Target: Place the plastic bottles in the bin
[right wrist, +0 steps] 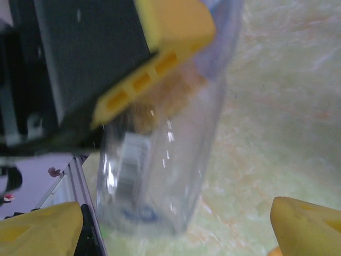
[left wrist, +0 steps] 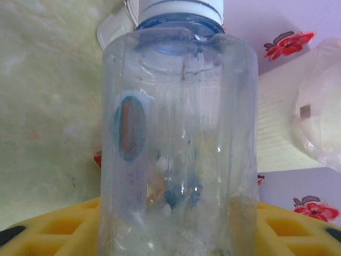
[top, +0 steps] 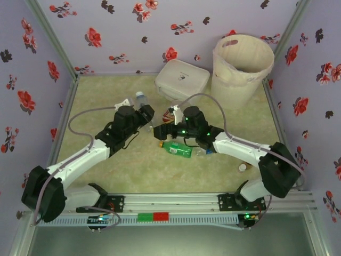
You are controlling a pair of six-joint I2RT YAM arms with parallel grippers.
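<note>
Nearest my bases, a tiny white-capped bottle stands on the table just beside my right arm. Farther in, a green bottle lies on its side near the middle of the table. A blue-capped bottle lies just beside its right end, partly under my right arm. My right gripper hangs just beyond the green bottle. In its wrist view the two yellow fingers stand wide apart and grip nothing. Just to its left, my left gripper is clamped on a clear bottle, whose white cap points toward the far wall. The right wrist view shows one yellow pad of my left gripper pressed against that bottle's side. In the left wrist view the bottle rises between my yellow fingers, see-through, with an oval sticker on its body. It is off the table. Beyond it a white case lies flat near the back of the table. The bin stands just beside the case in the far right corner, well apart from the held bottle, with its pale liner folded over the rim.
</note>
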